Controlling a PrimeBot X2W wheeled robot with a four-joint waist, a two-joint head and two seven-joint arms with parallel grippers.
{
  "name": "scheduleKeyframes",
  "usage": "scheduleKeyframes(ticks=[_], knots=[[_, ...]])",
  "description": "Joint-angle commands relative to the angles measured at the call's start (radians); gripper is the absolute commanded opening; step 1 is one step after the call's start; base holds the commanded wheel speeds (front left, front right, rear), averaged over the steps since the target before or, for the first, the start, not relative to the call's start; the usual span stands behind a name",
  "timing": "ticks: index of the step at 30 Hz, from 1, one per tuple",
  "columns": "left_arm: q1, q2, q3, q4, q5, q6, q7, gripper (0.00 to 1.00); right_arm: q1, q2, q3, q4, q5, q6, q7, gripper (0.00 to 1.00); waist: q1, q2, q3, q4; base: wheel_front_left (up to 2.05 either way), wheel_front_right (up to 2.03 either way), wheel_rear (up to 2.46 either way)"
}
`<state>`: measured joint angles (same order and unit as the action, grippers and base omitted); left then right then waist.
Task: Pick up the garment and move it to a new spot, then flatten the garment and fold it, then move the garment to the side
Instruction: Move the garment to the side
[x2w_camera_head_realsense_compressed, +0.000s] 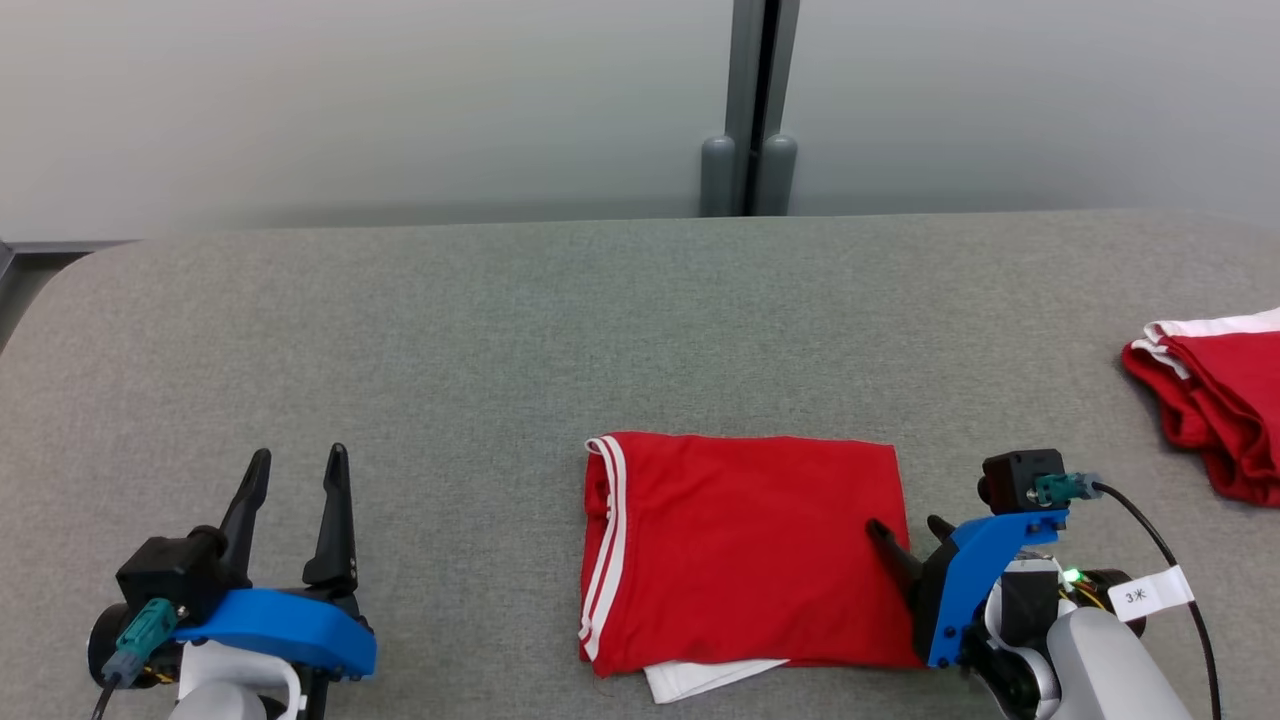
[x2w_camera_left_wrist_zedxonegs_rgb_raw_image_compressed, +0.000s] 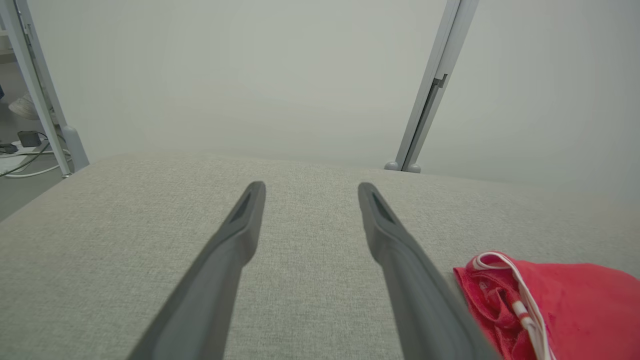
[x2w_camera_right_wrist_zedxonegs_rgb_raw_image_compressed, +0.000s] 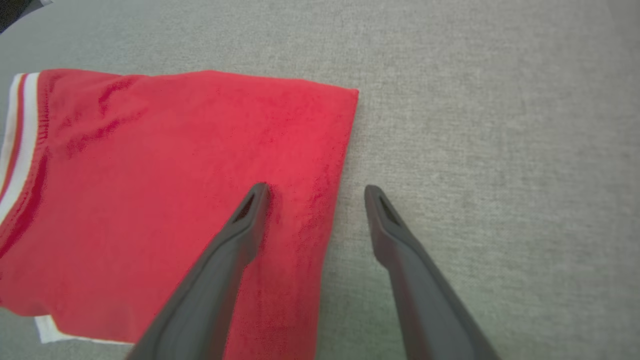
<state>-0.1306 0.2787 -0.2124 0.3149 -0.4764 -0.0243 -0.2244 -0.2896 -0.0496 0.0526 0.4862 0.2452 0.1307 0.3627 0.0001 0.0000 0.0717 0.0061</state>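
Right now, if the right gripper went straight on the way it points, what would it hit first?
Likely the edge of the folded red garment, which the open right gripper straddles; depth is unclear.

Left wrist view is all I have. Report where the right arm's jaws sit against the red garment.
Observer: Right jaws open, straddling the right edge of the folded garment: one finger over cloth, the other over bare grey surface.
Operator: Describe the fold.
Observer: Neat rectangle, white stripes on its left side, a white flap poking out at the near edge.
Operator: Check the far right.
Observer: A second red garment lies bunched there, apart from the first.
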Motion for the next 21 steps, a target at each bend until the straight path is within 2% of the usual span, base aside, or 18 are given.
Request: scheduleKeyframes(ticks=[1,5,8,9,10,11,17,21], knots=[[-0.021,-0.003,-0.006,0.003,0.002,-0.002,0.0,1.0,-0.019,-0.003,-0.007,0.024,0.017,0.0,0.013,1.0,-0.0001,0.0,0.02,0.022,0.0,0.0,0.0],[-0.05,-0.011,-0.016,0.014,0.007,-0.009,-0.007,1.0,-0.05,-0.002,-0.012,0.105,0.03,0.0,0.05,1.0,-0.0001,0.0,0.04,0.048,0.0,0.0,0.0],[-0.067,-0.015,-0.019,0.025,0.008,-0.012,-0.009,1.0,-0.05,0.004,0.028,0.154,0.088,0.001,0.072,1.0,-0.0001,0.0,0.048,0.058,0.0,0.0,0.0],[-0.069,-0.016,-0.02,0.028,0.008,-0.012,-0.012,1.0,-0.05,0.005,0.042,0.167,0.083,0.001,0.083,0.79,-0.0001,0.0,0.049,0.058,0.0,0.0,0.0],[-0.072,-0.017,-0.019,0.031,0.007,-0.012,-0.014,1.0,-0.05,0.007,0.048,0.175,0.086,0.001,0.086,0.18,-0.0001,0.0,0.049,0.058,0.0,0.0,0.0],[-0.074,-0.018,-0.019,0.033,0.007,-0.012,-0.016,1.0,-0.052,0.008,0.051,0.179,0.086,0.001,0.085,0.0,-0.0001,0.0,0.05,0.057,0.0,0.0,0.0],[-0.057,-0.019,-0.004,0.026,-0.003,-0.002,-0.025,1.0,-0.117,-0.007,0.057,0.097,-0.005,0.0,0.084,0.0,-0.0001,0.0,0.053,0.022,0.0,0.0,0.0],[-0.048,-0.011,0.02,0.002,-0.009,0.011,-0.031,1.0,-0.186,-0.087,0.129,-0.006,-0.022,0.0,0.135,0.0,-0.0001,0.0,0.081,-0.028,0.0,0.0,0.0]])
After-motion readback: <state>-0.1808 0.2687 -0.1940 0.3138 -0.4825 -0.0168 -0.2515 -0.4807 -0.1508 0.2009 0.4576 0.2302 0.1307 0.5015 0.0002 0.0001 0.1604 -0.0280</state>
